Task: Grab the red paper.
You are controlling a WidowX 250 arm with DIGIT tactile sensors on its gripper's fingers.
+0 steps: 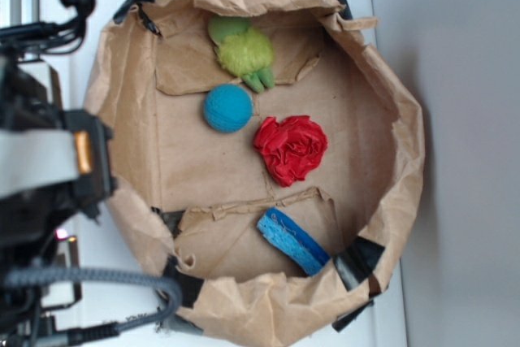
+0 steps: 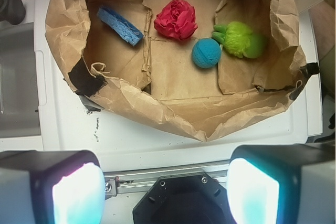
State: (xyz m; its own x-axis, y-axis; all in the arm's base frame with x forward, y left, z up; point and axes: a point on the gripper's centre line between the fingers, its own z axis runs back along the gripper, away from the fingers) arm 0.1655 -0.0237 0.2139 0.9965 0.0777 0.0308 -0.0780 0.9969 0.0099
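Note:
The red paper (image 1: pixel 291 149) (image 2: pixel 176 19) is a bright red crumpled wad, rose-like, lying on the floor of the brown paper bag (image 1: pixel 122 79) (image 2: pixel 173 114), near its middle. My gripper (image 2: pixel 166 190) is open, its two fingers far apart with nothing between them. It hangs outside the bag, over the white surface short of the bag's near rim, well away from the red paper. In the exterior view only the arm's dark body (image 1: pixel 49 160) shows at the left; the fingertips are not visible there.
Inside the bag lie a teal ball (image 1: pixel 227 108) (image 2: pixel 206 53) beside the red paper, a green fuzzy toy (image 1: pixel 244 50) (image 2: pixel 240 39) and a blue sponge strip (image 1: pixel 292 240) (image 2: pixel 119 25). The bag's crumpled walls stand up all around. Black tape patches (image 2: pixel 86 77) sit at the corners.

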